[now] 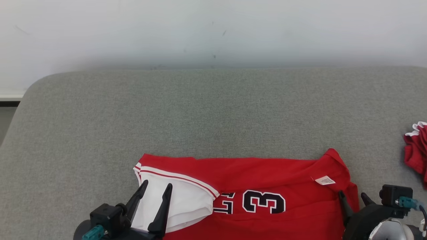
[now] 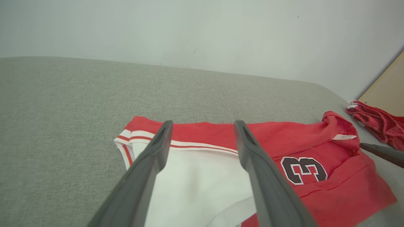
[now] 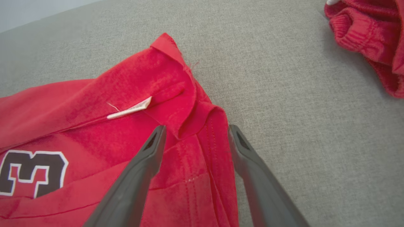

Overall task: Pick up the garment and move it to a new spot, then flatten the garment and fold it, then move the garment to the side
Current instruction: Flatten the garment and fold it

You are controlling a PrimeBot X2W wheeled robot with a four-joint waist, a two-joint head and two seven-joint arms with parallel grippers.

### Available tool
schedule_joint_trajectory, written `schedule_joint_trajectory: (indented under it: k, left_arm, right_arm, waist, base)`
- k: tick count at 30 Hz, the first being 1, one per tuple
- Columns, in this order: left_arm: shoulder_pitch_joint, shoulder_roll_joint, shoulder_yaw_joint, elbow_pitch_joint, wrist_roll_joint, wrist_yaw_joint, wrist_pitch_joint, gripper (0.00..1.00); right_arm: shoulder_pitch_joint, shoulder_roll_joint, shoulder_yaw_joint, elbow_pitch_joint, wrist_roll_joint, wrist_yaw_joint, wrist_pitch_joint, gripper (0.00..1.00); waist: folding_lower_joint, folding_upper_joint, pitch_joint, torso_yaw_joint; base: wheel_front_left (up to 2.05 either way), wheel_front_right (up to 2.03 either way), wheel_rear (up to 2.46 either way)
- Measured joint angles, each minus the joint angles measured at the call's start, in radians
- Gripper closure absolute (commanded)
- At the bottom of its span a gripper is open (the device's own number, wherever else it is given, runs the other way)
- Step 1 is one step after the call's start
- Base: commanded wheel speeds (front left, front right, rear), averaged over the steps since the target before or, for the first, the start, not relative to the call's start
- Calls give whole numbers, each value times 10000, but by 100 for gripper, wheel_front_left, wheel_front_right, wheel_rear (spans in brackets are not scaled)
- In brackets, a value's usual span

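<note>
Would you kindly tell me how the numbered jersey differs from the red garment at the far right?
The jersey lies flat, folded; the side garment is bunched. The jersey shows a black number and white panel; the side garment shows little white. Both are red.

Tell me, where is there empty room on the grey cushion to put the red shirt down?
Widest bare patch: the grey cushion between the wall and the red shirt. Another lies left of the shirt. Crowded: the right, the narrow gap between the shirt and the crumpled red cloth.
</note>
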Motion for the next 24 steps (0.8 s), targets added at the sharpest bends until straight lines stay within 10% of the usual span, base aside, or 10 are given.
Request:
schedule_joint_trajectory:
  k: [24]
  left_arm:
    - [6, 48, -36, 92, -136, -48, 337, 0]
  right_arm:
    - [-159, 259, -581, 360, -811, -12, 775, 0]
  waist:
    - [0, 0, 123, 154]
  base:
    - [0, 0, 0]
